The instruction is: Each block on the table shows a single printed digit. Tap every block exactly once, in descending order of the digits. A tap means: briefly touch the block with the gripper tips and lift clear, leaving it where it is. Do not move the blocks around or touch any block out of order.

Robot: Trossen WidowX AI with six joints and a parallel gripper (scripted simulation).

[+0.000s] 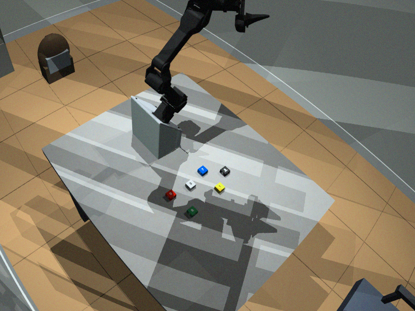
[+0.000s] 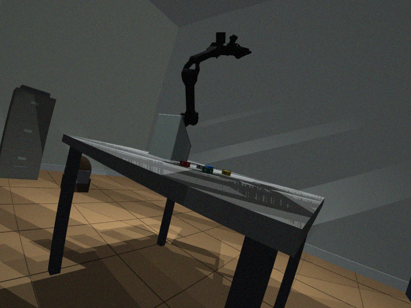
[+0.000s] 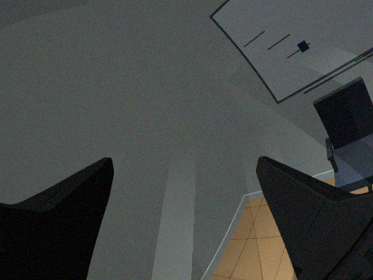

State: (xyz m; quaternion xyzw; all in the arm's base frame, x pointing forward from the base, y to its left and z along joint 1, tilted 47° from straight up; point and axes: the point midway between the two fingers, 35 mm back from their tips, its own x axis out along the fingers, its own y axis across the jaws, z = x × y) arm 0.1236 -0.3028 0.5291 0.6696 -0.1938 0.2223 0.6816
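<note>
Six small blocks sit apart on the grey table [image 1: 110, 207]. The blue block [image 1: 202, 170] [image 2: 209, 166] reads 7 and the yellow block [image 1: 219, 187] [image 2: 226, 172] seems to read 1. A white block [image 1: 190, 184], a black block [image 1: 224, 171], a red block [image 1: 170, 194] [image 2: 184, 163] and a green block [image 1: 191, 211] [image 2: 207, 170] carry digits too small to read surely. The black block is hidden in the exterior view. My gripper [image 3: 186, 165] [image 2: 249, 51] is open and empty, high above the table and pointing away from the blocks. No block shows in the wrist view.
A grey-green angled stand [image 1: 145, 128] [image 2: 166, 135] is on the table under the arm's base. The arm's shadow falls across the table near the green and yellow blocks. The wrist view shows the wall, a whiteboard [image 3: 284, 71] and a dark chair [image 3: 348, 115].
</note>
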